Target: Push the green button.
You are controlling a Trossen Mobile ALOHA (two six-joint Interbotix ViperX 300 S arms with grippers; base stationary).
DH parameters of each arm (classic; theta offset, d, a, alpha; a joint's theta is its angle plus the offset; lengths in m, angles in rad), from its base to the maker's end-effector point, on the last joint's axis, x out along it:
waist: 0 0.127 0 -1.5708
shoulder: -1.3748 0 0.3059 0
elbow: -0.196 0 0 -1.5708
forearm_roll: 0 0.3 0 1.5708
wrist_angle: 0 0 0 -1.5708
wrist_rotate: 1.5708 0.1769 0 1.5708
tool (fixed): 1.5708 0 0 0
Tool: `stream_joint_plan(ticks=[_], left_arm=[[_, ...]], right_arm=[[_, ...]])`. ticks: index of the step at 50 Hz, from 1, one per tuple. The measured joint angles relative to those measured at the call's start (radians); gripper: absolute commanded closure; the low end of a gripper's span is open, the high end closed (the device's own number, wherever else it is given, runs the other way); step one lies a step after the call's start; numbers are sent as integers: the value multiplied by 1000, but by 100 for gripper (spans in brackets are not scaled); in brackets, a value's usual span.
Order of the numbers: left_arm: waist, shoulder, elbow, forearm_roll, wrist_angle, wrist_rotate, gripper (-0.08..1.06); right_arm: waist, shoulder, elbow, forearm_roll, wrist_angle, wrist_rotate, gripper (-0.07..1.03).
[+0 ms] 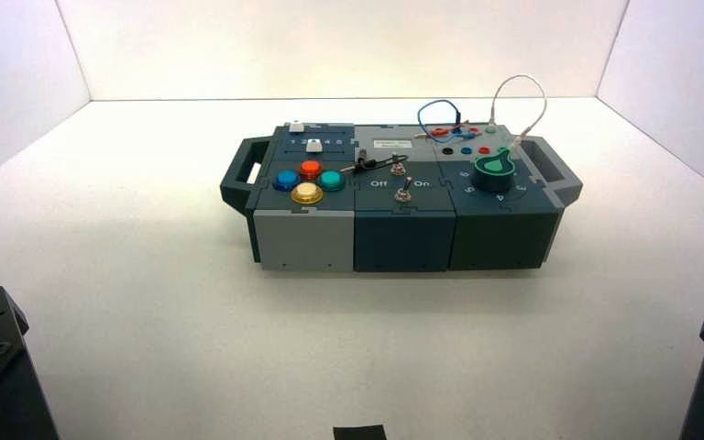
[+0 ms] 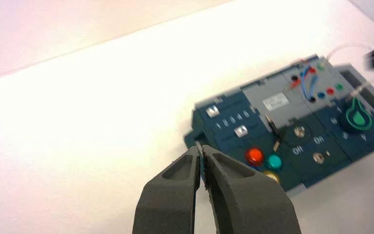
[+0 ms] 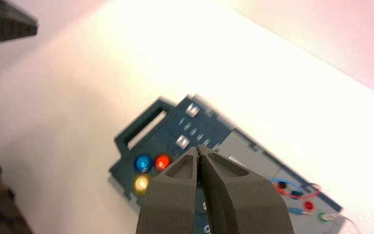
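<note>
We see the left gripper (image 2: 199,148) near the left front side, above the white table (image 1: 165,321); its two fingers are closed together, with nothing between them. Ahead of it and to its right, well apart, is the green button (image 1: 332,181), just beside the red button (image 1: 310,170) and the yellow button (image 1: 307,193). The right gripper (image 3: 198,150), also closed, waits at the right front side.

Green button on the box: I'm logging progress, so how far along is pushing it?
Nothing looks done: the green button stands uncovered. Nothing is in hand; the left gripper and right gripper are both away from it. The push looks left.
</note>
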Motion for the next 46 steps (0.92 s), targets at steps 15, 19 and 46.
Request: stream_joint_plan(ticks=[15,19,46], left_arm=[[25,-80,25,18,26,0,95],[25,-91,31,18,31,0,96],[26,-106,83,0,49,-6,96]], right_arm=[[-37,-155,140,35,-29,0,99],[-41,-175,166,35,-29,0,99],[-100,-206,275,35,-41,-2,99]])
